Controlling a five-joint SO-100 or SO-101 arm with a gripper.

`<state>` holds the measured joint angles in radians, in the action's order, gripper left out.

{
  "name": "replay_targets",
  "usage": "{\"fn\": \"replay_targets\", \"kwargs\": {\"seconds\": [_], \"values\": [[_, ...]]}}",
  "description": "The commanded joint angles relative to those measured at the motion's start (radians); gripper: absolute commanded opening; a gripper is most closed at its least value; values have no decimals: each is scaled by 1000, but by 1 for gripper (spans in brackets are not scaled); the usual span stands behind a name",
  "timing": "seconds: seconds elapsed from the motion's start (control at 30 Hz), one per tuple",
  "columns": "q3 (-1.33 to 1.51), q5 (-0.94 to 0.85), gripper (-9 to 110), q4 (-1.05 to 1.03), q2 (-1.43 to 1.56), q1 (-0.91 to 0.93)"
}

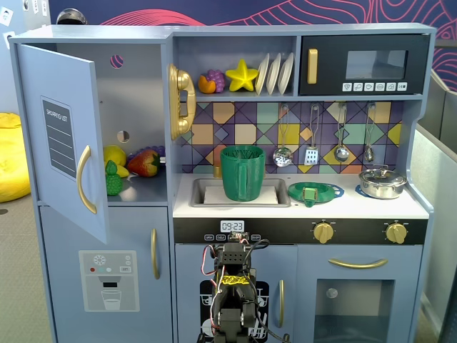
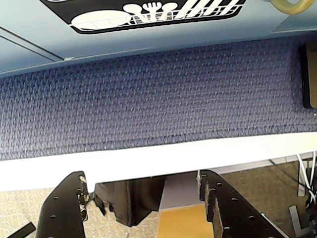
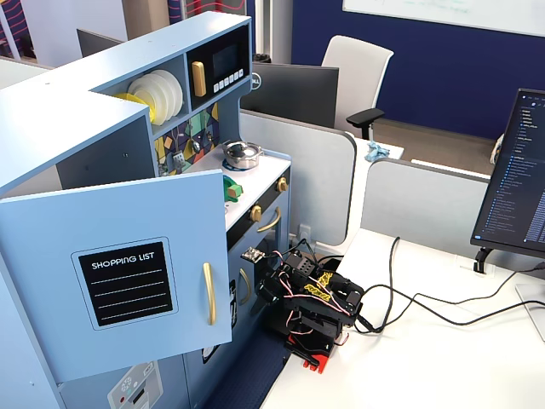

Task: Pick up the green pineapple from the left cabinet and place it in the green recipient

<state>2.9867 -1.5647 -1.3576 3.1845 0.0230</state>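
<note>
Black plastic fingers point(image 2: 64, 208) of the gripper point(image 2: 143, 206) stand spread apart in the wrist view, with nothing between them; below the gap lie a white table edge and a blue woven mat point(image 2: 158, 94).

Seen from a fixed view, the arm point(image 1: 232, 293) sits folded low in front of the toy kitchen, beneath the clock panel point(image 1: 231, 226), its gripper well apart from every toy. Another fixed view shows it crouched on the white desk point(image 3: 426, 358) amid loose cables.

Up in the left cabinet point(image 1: 136, 107), whose door point(image 1: 64, 136) hangs swung open, the green pineapple point(image 1: 113, 179) stands upright on the shelf, long axis vertical, leafy top upward. It sits at the shelf's front left, partly behind the door edge. A yellow lemon point(image 1: 114, 155) rests just behind it and a red strawberry point(image 1: 143, 163) lies just beside it to the right.

Farther right, the green recipient point(image 1: 242, 172) stands upright in the sink point(image 1: 282, 200), with a flat green strainer point(image 1: 315, 191) and a metal pot point(image 1: 382, 183) beyond.
</note>
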Motion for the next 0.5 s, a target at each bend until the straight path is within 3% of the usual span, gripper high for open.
{"fn": "replay_targets", "kwargs": {"seconds": [0.0,0.33,0.47], "values": [[11,54,0,-175,-6,46],[11,25,0,-164,-6,18],[-6,64,0,107,-6,-37]]}}
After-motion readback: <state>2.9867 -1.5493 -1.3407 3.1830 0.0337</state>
